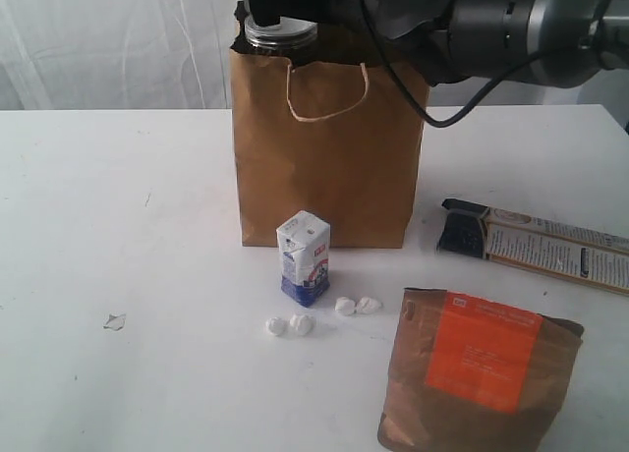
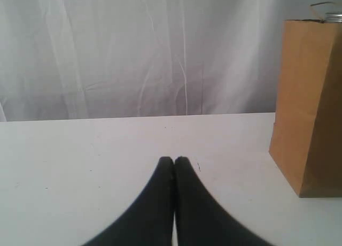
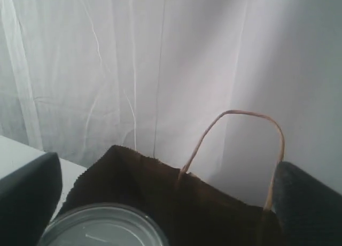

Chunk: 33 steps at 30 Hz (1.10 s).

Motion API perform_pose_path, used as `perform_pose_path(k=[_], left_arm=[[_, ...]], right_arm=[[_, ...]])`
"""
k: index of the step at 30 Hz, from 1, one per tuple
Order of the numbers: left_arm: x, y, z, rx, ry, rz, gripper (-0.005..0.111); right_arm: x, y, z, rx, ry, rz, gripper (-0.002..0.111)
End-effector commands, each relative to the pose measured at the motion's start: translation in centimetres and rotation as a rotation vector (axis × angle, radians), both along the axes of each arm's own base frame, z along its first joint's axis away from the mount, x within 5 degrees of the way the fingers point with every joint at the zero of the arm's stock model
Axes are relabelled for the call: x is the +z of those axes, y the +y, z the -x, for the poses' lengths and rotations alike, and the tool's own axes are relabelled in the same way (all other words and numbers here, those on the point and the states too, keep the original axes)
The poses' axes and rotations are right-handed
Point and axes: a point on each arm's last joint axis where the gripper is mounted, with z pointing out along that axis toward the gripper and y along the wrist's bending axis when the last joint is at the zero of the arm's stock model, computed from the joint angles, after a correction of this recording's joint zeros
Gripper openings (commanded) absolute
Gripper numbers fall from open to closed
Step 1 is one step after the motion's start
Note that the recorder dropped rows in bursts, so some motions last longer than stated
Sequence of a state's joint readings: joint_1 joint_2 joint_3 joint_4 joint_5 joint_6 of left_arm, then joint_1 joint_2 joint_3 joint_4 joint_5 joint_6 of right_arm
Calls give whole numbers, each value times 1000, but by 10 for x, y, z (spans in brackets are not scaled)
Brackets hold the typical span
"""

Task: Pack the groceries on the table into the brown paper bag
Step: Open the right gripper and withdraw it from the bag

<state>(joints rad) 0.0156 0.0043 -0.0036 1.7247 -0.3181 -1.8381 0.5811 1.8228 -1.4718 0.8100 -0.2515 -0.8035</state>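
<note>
The brown paper bag [image 1: 329, 147] stands upright at the back middle of the table [image 1: 118, 206]. A dark silver-topped can [image 1: 280, 31] pokes out of its mouth at the left corner. My right gripper [image 1: 285, 2] hangs just above it, open, and the can's lid [image 3: 104, 227] lies low beside one finger [image 3: 26, 198], not clamped. In front of the bag stand a small white-blue carton [image 1: 304, 257] and several small white lumps [image 1: 290, 325]. An orange-labelled brown pouch [image 1: 482, 373] and a flat printed box [image 1: 550, 246] lie to the right. My left gripper [image 2: 173, 160] is shut and empty, well above bare table.
A small chipped mark [image 1: 115, 321] shows on the tabletop at the left. A white curtain hangs behind the table. The right arm's grey body and black cable [image 1: 432, 98] reach across above the bag's right side. The bag's cord handle [image 3: 235, 144] loops up between the right fingers.
</note>
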Motion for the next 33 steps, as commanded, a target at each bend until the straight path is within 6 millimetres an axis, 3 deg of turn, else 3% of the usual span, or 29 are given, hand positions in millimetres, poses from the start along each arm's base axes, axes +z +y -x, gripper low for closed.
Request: perform_pose_path(k=[1, 7, 13, 19, 27, 33], left_arm=[[-1, 0, 0, -2, 0, -23, 0], [-1, 0, 0, -2, 0, -23, 0], [-1, 0, 0, -2, 0, -23, 0], [-1, 0, 0, -2, 0, -23, 0], [-1, 0, 0, -2, 0, -23, 0], [-1, 0, 0, -2, 0, -23, 0]], right_arm=[[21, -7, 7, -12, -45, -34, 105], [36, -8, 18, 47, -34, -31, 105], [40, -6, 28, 132, -36, 85, 105], [49, -15, 26, 77, -107, 112, 105], [62, -42, 22, 48, -182, 267, 105], [84, -83, 21, -46, -295, 461, 105]])
